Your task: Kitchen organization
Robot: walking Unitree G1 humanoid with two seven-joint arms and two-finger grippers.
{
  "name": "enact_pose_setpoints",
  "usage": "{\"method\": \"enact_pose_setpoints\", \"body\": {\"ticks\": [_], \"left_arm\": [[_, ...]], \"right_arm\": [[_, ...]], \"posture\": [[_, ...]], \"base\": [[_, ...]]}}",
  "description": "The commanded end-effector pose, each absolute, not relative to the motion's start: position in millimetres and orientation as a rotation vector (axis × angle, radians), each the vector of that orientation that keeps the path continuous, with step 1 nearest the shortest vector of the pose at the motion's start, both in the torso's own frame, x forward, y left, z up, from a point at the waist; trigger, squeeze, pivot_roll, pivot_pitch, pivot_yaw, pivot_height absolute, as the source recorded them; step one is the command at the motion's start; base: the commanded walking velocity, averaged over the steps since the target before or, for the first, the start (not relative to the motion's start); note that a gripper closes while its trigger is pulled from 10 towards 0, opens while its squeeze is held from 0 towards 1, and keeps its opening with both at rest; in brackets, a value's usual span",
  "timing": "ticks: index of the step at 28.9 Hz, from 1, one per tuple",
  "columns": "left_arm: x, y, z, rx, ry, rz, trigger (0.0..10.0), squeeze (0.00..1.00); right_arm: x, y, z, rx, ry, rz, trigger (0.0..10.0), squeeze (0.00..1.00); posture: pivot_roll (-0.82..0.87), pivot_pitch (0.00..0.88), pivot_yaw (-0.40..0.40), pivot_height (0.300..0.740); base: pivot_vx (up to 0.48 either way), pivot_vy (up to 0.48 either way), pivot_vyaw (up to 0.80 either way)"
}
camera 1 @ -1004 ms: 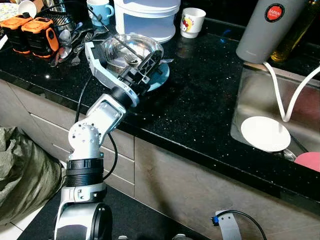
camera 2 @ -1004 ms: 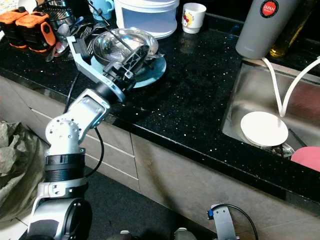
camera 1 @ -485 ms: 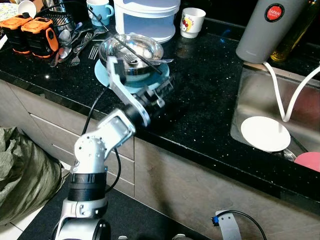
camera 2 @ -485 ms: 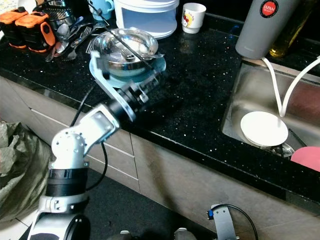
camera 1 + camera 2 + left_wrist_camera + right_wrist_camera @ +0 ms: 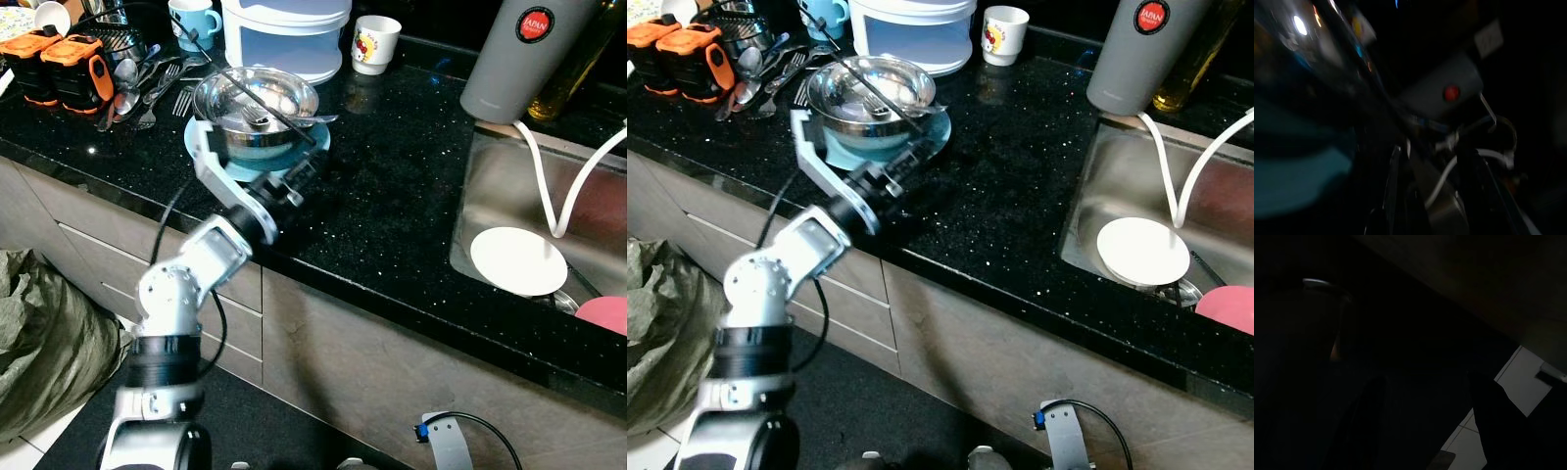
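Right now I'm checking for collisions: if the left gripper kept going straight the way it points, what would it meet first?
Probably bare black countertop. The left gripper points away from the blue plate beside it, toward the sink; nothing stands between, though its height above the counter is unclear.

A grey thermos (image 5: 516, 54) with a red label stands upper right beside the sink; a crumpled green bag (image 5: 44, 338) slumps lower left.

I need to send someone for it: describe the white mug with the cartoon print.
On the black countertop, look along the back edge. The white mug stands just right of the big white lidded container. Unlike the blue mug on the container's other side, it bears a colourful cartoon print.
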State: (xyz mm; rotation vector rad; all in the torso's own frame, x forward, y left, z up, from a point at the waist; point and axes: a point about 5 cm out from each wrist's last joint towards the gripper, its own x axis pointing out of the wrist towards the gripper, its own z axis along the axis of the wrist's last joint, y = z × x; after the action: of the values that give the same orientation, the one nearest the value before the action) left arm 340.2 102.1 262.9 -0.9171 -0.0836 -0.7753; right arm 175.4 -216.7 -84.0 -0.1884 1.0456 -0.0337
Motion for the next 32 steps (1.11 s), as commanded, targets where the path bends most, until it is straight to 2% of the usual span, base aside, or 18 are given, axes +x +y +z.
{"method": "enact_pose_setpoints", "body": {"ticks": [1, 29, 30, 31, 32], "left_arm": [[343, 102, 258, -0.902, -0.066, -0.762, 10.0, 0.00], [366, 100, 269, -0.922, -0.098, -0.821, 10.0, 0.00], [367, 99, 270, -0.922, -0.096, -0.826, 4.4, 0.00], [368, 98, 270, -0.924, -0.094, -0.832, 2.0, 0.00], [369, 97, 271, -0.923, -0.095, -0.841, 0.0, 0.00]], "right_arm": [[168, -221, -87, -0.177, 1.066, -0.049, 10.0, 0.00], [163, -226, -87, -0.172, 1.064, -0.051, 10.0, 0.00], [163, -226, -87, -0.172, 1.064, -0.051, 10.0, 0.00], [163, -226, -87, -0.172, 1.064, -0.051, 10.0, 0.00], [163, -226, -87, -0.172, 1.063, -0.050, 10.0, 0.00]], "posture": [[0.03, 0.174, -0.050, 0.740], [0.00, 0.183, -0.063, 0.740], [-0.01, 0.181, -0.062, 0.740], [-0.01, 0.182, -0.061, 0.740], [-0.01, 0.182, -0.061, 0.740]], "base": [[0.000, 0.000, 0.00], [0.000, 0.000, 0.00], [0.000, 0.000, 0.00], [0.000, 0.000, 0.00], [0.000, 0.000, 0.00]]}}
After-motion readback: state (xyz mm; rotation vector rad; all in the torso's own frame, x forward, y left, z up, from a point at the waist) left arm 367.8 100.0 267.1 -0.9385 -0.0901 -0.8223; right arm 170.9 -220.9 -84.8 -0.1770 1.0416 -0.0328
